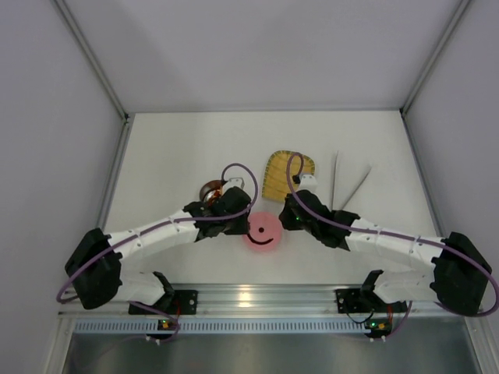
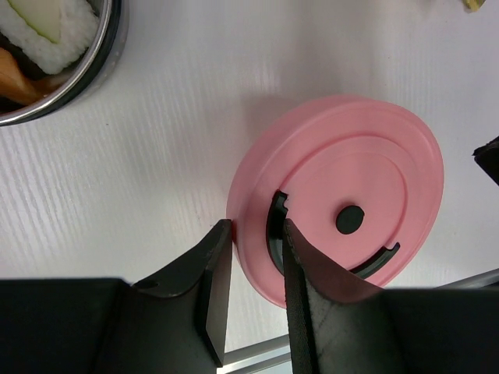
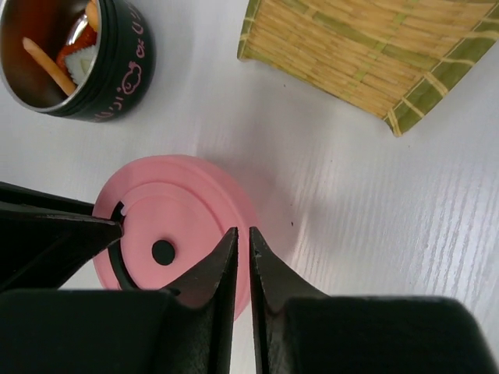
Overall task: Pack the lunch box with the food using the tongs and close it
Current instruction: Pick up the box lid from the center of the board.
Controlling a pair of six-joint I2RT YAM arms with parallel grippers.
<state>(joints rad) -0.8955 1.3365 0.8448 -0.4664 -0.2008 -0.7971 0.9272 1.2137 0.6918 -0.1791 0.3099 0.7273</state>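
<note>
Top view shows two arms reaching over the white table (image 1: 171, 156) and meeting at a pink lid (image 1: 263, 231). The lid is held up over the table by the left pincer, near the bowl (image 1: 209, 191) but not on it. It is closer to the arm bases than the bowl and a bit to the right. The left pincer (image 1: 243, 224) is at the lid's left side. The right pincer (image 1: 287, 218) is at its right side. The bowl sits behind the left pincer and is partly hidden by it. A yellow tray (image 1: 287, 175) is behind the right pincer. The tongs (image 1: 335, 181) lie flat on the table to the right of the tray, well apart from both pincers.

Left wrist view shows the left pincer clenched on the rim of the lid. One finger (image 2: 214, 280) is on the outside of the rim. The other finger is on the top face, by the black smile mark. The bowl is up in the corner with food (image 2: 54, 27) in it. There is a white rice piece and some orange bits.

Right wrist view shows the right pincer clenched tight, with only a thin slit between its fingers. Its tips sit right over the lid's edge. I cannot tell if they touch it. The bowl is dark outside with pink drawings and shiny inside. An orange stick and a red and white piece are in it. A corner of the tray is off to the side, apart from the lid.
</note>
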